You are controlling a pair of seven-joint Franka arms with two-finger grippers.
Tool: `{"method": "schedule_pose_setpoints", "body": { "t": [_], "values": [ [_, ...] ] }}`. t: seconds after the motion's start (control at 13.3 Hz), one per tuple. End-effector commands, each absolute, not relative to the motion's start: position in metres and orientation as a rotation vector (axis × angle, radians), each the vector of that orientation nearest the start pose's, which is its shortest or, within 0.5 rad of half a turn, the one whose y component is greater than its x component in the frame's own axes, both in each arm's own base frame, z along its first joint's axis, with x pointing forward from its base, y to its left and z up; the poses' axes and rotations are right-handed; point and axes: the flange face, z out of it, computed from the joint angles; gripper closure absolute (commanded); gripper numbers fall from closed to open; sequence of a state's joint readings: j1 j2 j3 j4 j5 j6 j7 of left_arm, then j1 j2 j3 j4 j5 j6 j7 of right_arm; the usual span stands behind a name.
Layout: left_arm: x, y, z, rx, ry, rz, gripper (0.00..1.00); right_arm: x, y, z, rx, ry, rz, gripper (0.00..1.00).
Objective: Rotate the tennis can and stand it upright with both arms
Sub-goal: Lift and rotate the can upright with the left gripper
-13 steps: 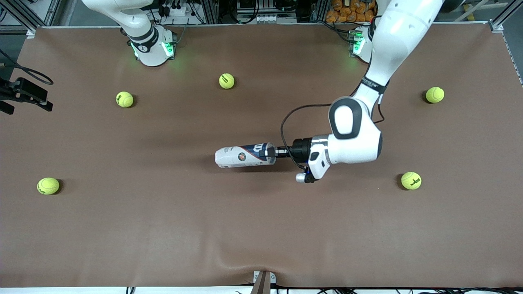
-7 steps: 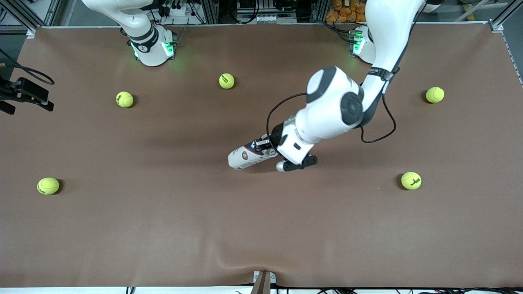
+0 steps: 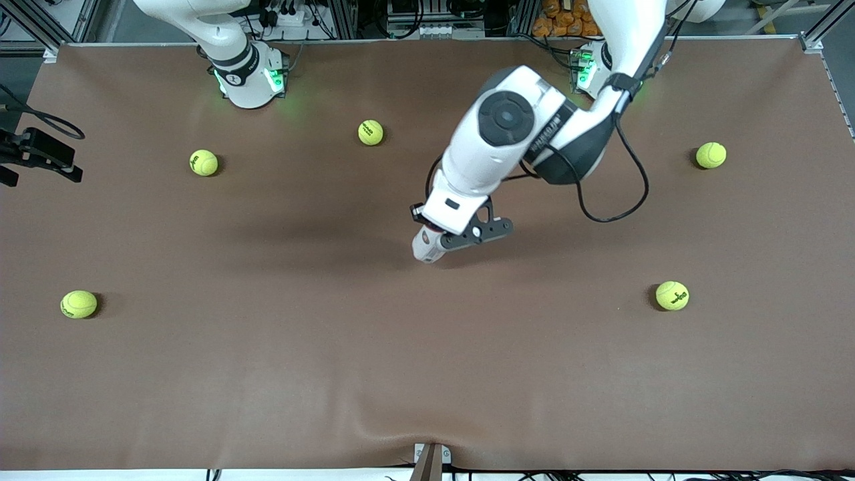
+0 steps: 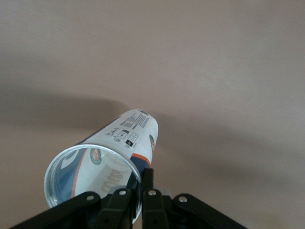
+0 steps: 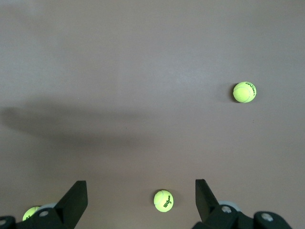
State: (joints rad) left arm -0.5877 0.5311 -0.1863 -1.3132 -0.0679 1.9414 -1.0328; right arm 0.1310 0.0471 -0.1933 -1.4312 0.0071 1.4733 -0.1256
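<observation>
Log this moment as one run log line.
left gripper: shut on tennis can rim, can tilted up, base well above table | right gripper: open, waiting

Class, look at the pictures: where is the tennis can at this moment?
In the front view the tennis can hangs tilted in the air above the middle of the table, its open rim pinched by the left gripper, mostly hidden under that arm's wrist.
</observation>
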Motion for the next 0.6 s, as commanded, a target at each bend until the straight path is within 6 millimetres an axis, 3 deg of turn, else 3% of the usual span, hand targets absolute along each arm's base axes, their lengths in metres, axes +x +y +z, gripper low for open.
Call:
{"method": "schedule_pose_setpoints", "body": {
  "t": [0.0,0.22,0.53],
  "values": [
    [0.510,-0.516,0.427,-3.206,-0.457,0.054,1.00,0.556,-0.032,0.659,-3.154,-0.098,0.008,0.00],
    [0.497,-0.534,0.408,-3.135,-0.453,-0.021,1.00,0.556,-0.032,0.659,-3.154,-0.096,0.008,0.00],
    [0.492,-0.533,0.395,-3.078,-0.442,0.006,1.00,0.555,-0.033,0.659,-3.152,-0.094,0.010,0.00]
  ]
}}
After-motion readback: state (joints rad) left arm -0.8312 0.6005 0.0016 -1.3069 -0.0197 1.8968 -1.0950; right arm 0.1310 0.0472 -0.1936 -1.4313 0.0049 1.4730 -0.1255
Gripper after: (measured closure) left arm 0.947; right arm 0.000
